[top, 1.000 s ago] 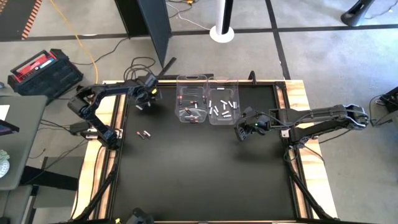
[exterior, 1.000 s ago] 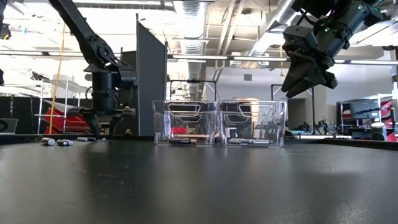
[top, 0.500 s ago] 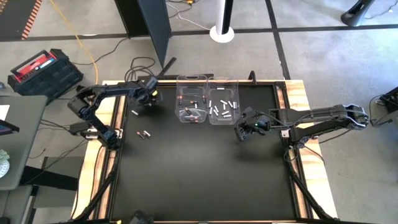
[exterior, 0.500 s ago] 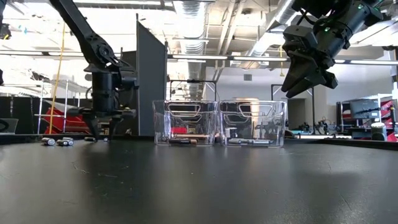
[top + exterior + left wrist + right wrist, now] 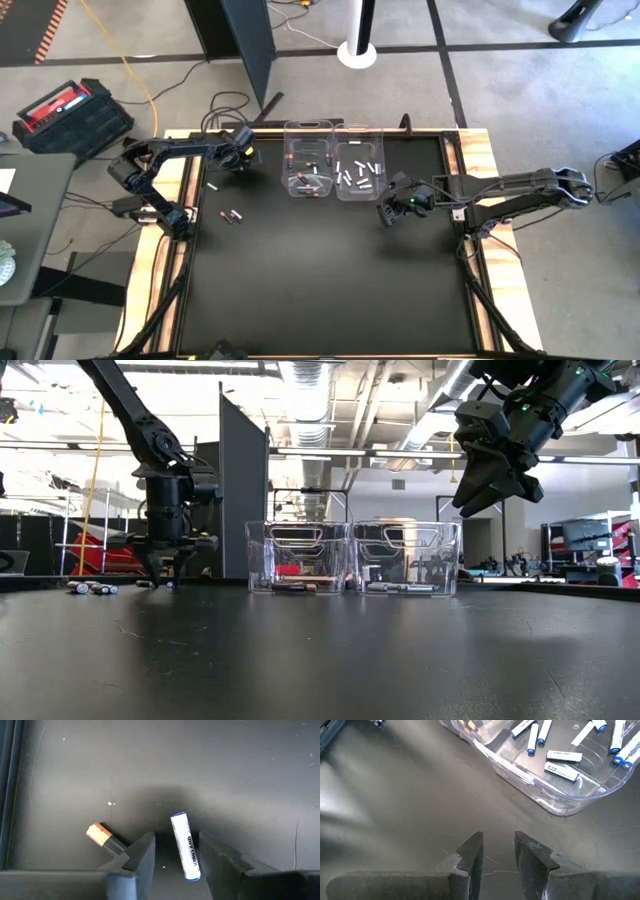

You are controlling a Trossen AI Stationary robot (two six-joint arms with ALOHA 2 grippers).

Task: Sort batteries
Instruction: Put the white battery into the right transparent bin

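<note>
My left gripper [image 5: 238,160] hangs low over the far left of the table, open. In its wrist view the fingers [image 5: 175,839] stand on either side of a white battery [image 5: 185,846] that lies flat on the mat. A dark, copper-tipped battery [image 5: 105,838] lies just outside one finger. My right gripper [image 5: 385,212] is open [image 5: 497,847] and raised off the table [image 5: 495,485], near the right bin. Two loose batteries [image 5: 232,216] lie on the mat at the left, and a small white one [image 5: 212,186] lies farther back.
Two clear plastic bins stand side by side at the far middle. The left bin [image 5: 308,170] holds dark batteries; the right bin [image 5: 358,168] holds white ones [image 5: 560,762]. The black mat has a wooden frame [image 5: 480,150] around it. The mat's near half is bare.
The small white battery beside my left gripper has shifted a little toward the table's near left. Both arms stay almost where they were.
</note>
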